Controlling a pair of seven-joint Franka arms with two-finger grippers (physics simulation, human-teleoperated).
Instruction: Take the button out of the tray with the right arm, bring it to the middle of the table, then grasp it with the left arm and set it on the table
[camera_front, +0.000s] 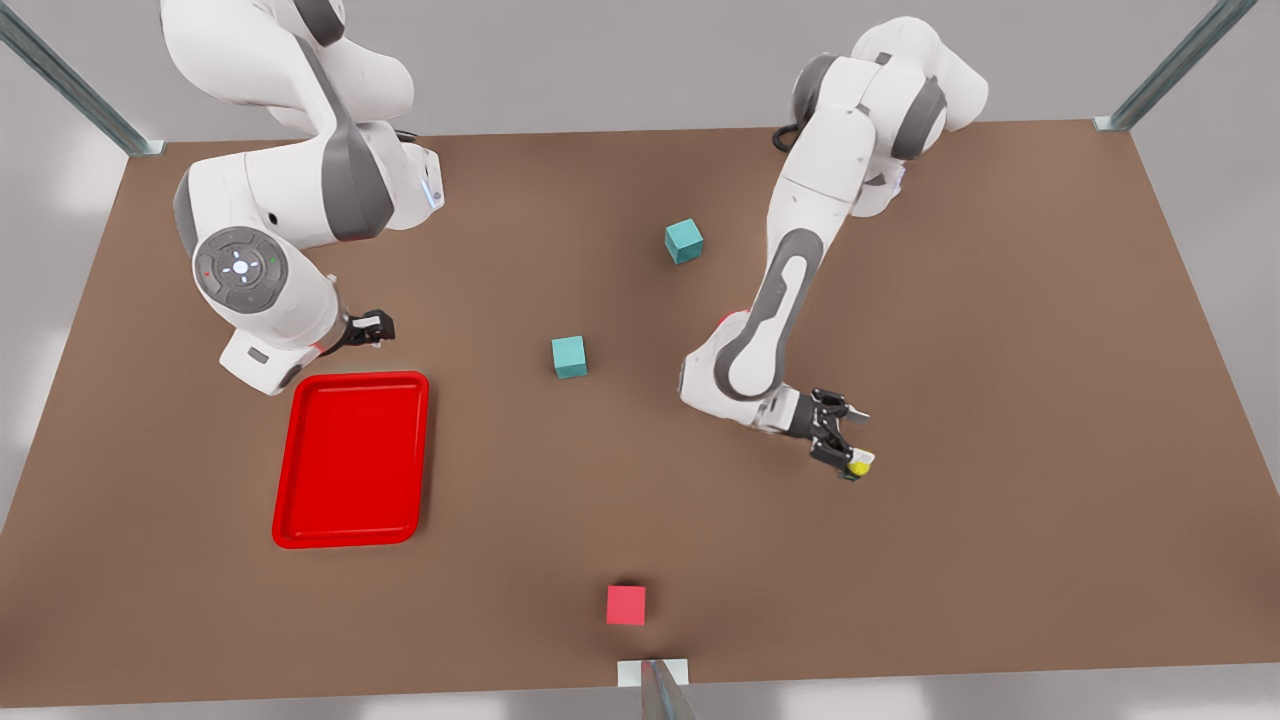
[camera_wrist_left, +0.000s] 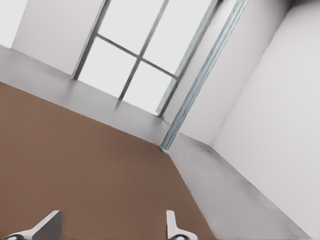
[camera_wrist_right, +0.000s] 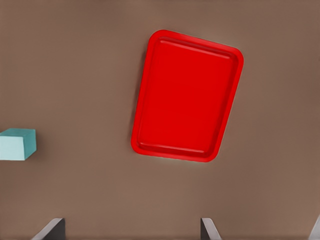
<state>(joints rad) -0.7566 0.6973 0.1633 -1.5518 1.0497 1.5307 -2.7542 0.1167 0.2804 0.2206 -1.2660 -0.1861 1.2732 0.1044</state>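
The button (camera_front: 858, 467), a yellow cap on a dark body, sits on the brown table (camera_front: 1010, 340) right of centre in the front view. My left gripper (camera_front: 846, 442) is tilted low over the table with its fingertips right at the button. In the left wrist view the left gripper (camera_wrist_left: 111, 228) is open with nothing between its fingers. The red tray (camera_front: 350, 460) lies empty on the front view's left. My right gripper (camera_front: 378, 327) hangs just behind the tray's far edge. In the right wrist view the right gripper (camera_wrist_right: 131, 230) is open and the tray (camera_wrist_right: 187, 100) lies beyond it.
Two teal cubes (camera_front: 684, 241) (camera_front: 569, 357) stand near the table's middle, one of them (camera_wrist_right: 16, 144) in the right wrist view. A red cube (camera_front: 626, 605) sits near the front edge. A metal corner post (camera_wrist_left: 200, 85) rises past the table's edge.
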